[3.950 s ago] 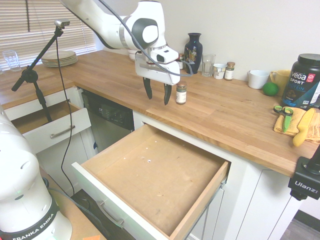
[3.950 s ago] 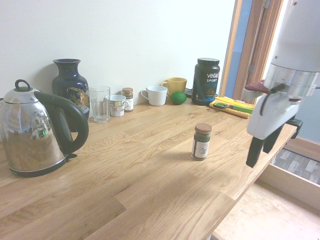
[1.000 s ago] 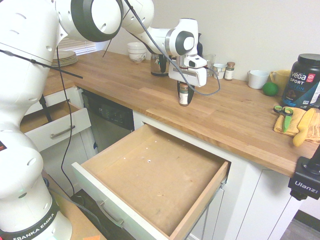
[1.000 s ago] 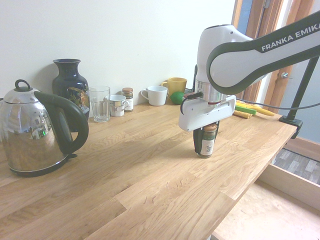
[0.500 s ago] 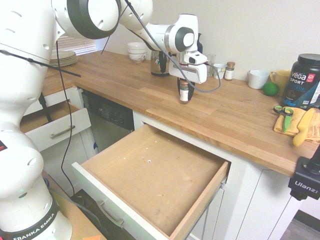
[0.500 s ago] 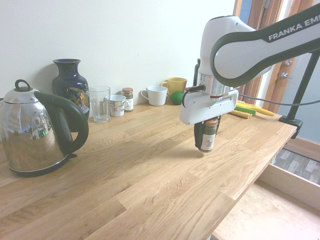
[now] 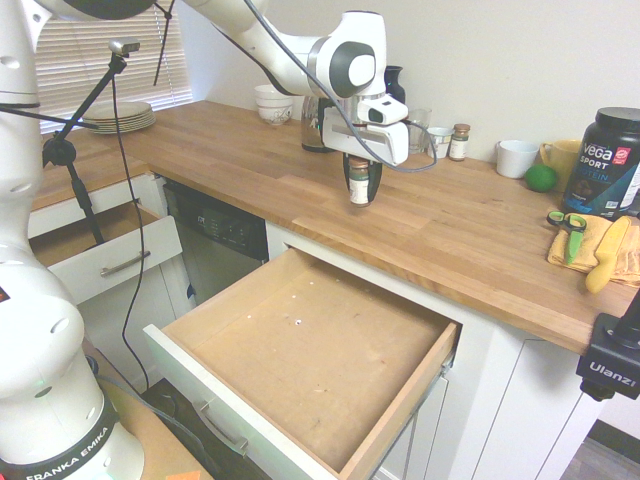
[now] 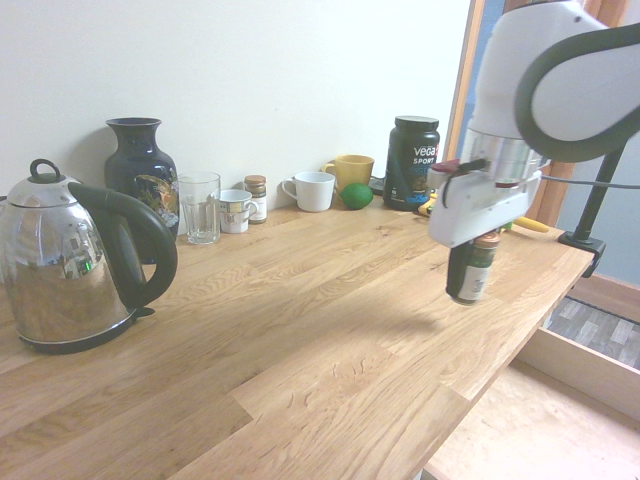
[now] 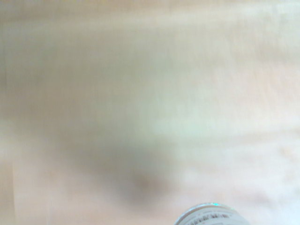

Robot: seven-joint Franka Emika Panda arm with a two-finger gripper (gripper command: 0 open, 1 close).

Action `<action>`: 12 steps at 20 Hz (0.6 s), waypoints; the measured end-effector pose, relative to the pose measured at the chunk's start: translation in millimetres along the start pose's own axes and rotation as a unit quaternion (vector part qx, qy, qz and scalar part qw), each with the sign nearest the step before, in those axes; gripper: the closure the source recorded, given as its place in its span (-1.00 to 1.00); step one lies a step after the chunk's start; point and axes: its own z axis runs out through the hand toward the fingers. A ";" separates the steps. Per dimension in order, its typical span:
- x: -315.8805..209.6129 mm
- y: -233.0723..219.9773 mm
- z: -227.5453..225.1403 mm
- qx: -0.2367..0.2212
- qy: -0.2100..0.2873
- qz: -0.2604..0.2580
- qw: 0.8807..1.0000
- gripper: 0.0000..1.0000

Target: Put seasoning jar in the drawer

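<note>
Lifted clear of the countertop (image 7: 470, 230) since the earlier frames, the seasoning jar (image 7: 359, 183) is now carried upright and has been shifted toward the counter's front edge. It is pinched between the fingers of the gripper (image 7: 362, 187), which points straight down, so the jar's long axis runs vertical, in line with the tool. In the second exterior view the jar (image 8: 474, 268) hangs below the gripper (image 8: 468, 275) with a visible gap and a soft shadow beneath it. The drawer (image 7: 305, 350) lies below and forward of the tool, past the counter edge, pulled fully out with its wooden bottom bare. The coming move is judged to turn on this offset: the jar must be carried out beyond the edge before it is lowered, otherwise its base could catch the lip. Open room is ample; the kettle (image 8: 70, 265), vase (image 8: 142, 178) and cups (image 8: 236, 211) stand well behind the tool. Only a blurred rim of the jar is shown in the wrist view.
</note>
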 end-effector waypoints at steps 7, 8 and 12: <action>-47.2 91.2 11.5 0.000 -0.011 -0.003 1.000 1.00; -54.9 106.4 17.3 -0.001 -0.013 -0.002 1.000 1.00; -89.8 162.4 47.6 -0.003 -0.018 0.000 1.000 1.00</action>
